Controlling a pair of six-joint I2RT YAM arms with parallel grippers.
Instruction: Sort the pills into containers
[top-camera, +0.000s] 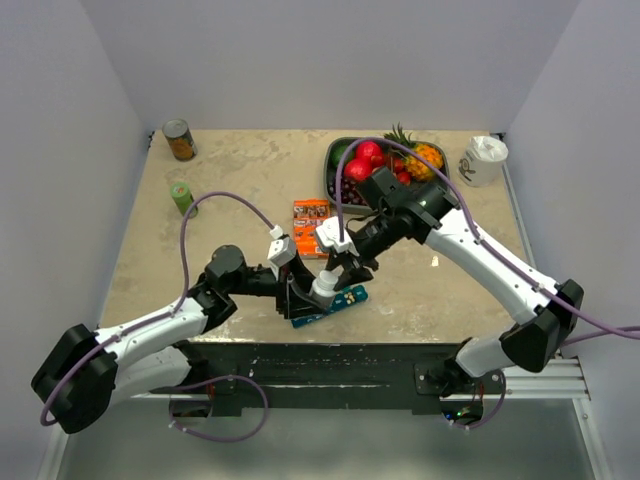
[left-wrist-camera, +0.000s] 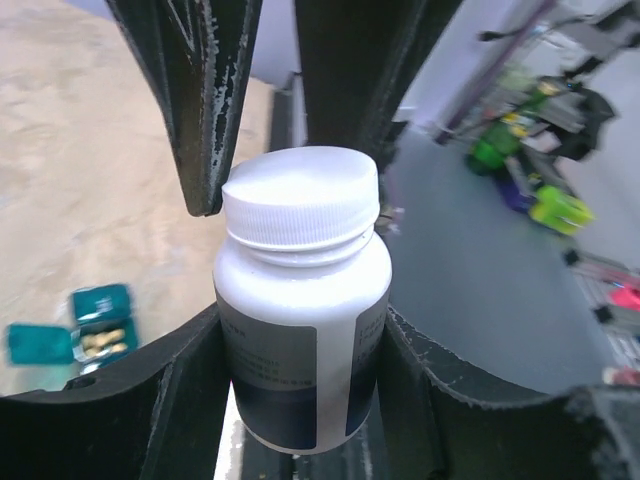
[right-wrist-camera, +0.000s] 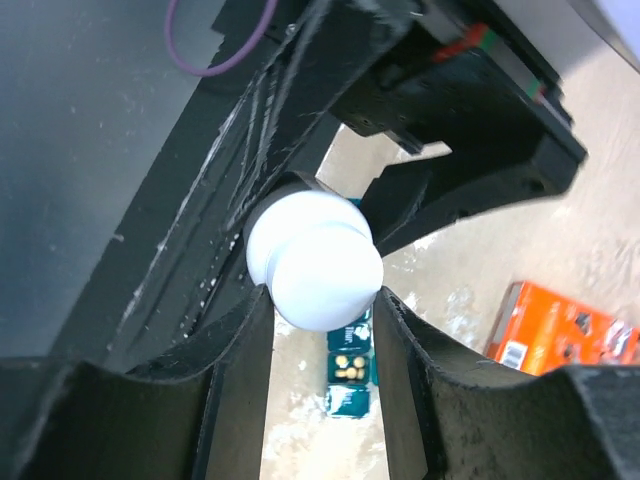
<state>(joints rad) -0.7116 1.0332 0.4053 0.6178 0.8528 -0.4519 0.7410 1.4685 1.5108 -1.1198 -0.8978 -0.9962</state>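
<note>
Table (top-camera: 230, 200): you see both arms meet near its front edge.
Left gripper (left-wrist-camera: 300, 335): clamped round the white bottle (left-wrist-camera: 290, 400), on its body.
Right gripper (right-wrist-camera: 320, 295): closed on the bottle's cap (right-wrist-camera: 315, 255).
Containers (top-camera: 352, 297): teal strip lying flat on the table under the bottle, one lid open.
Pills (left-wrist-camera: 103, 342): orange-yellow, in that open compartment.

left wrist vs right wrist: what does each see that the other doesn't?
Left wrist only: the label on the white bottle, and room clutter behind it. Right wrist only: the orange box and a purple cable. Both: the white bottle, capped, and the teal organiser with pills in an open compartment.
</note>
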